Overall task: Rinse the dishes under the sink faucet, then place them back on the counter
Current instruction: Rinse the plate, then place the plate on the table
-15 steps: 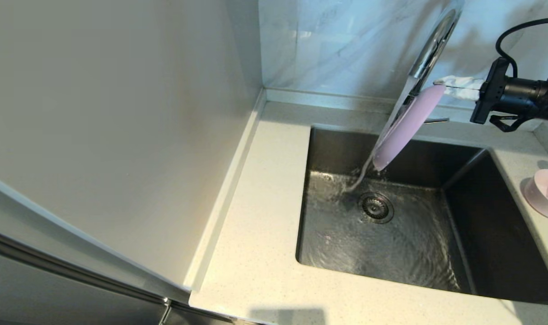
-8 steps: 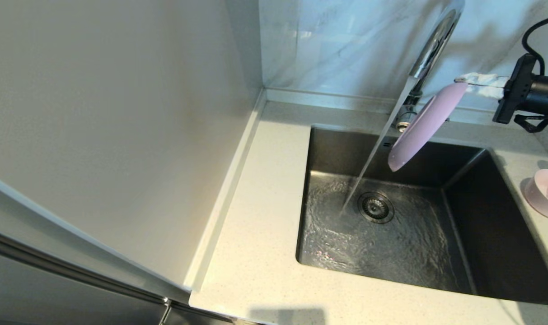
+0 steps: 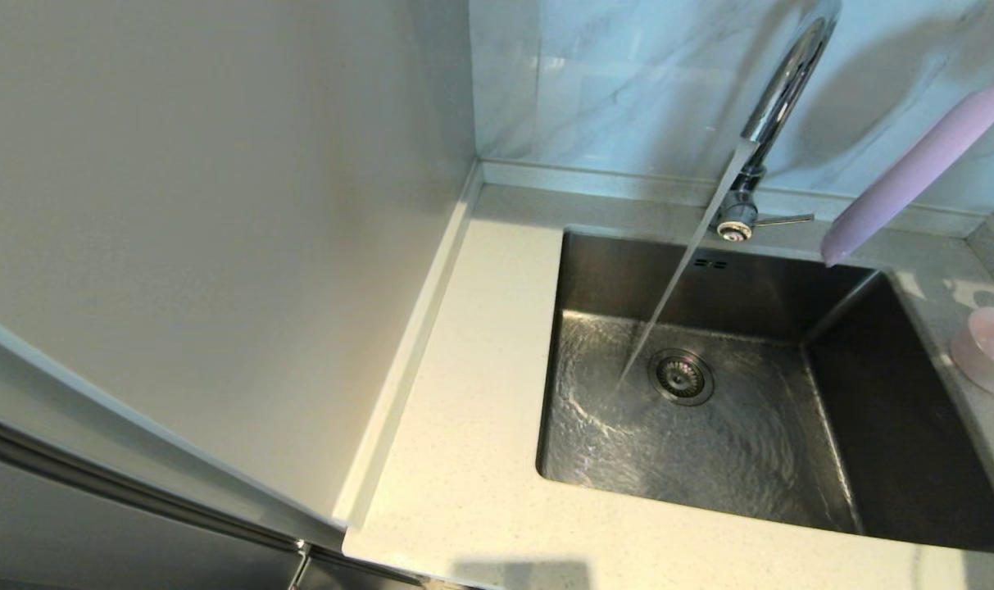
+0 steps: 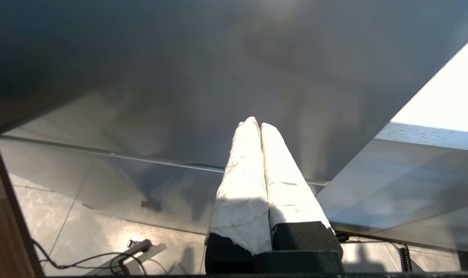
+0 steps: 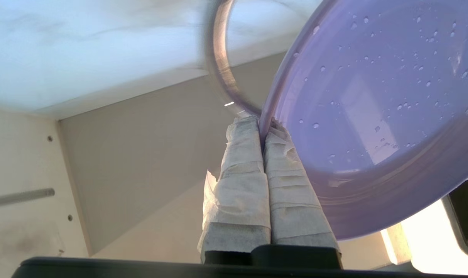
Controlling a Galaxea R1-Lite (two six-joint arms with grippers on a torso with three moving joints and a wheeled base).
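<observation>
The plate (image 5: 372, 112) is pinched by its rim between the taped fingers (image 5: 291, 185) of the right gripper (image 5: 261, 125), which are clamped together on it; in the right wrist view the plate fans out from the fingertips to one side, its lilac face beaded with water drops. In the head view the plate (image 3: 914, 176) is seen edge-on and steeply tilted, held up in the air at the far right, above the back right corner of the sink (image 3: 898, 426) and well apart from the stream. The gripper itself is cut off by the frame's right edge there, so only the plate shows. Water is seen running from the faucet (image 3: 779, 90) in a slanted stream onto the sink floor beside the drain (image 3: 682, 376), where ripples spread. A pink bowl (image 3: 984, 356) sits on the counter (image 3: 464, 459) to the right of the sink, partly cut off by the frame; a thin grey object stands in front of or inside it, and which cannot be told. A blurred curved band in the right wrist view is possibly the faucet's neck. The left gripper (image 4: 257, 125) is not seen from the head camera; in its own wrist view its wrapped fingers are pressed together on nothing, beneath a dark slanted surface, with floor and cables behind.
</observation>
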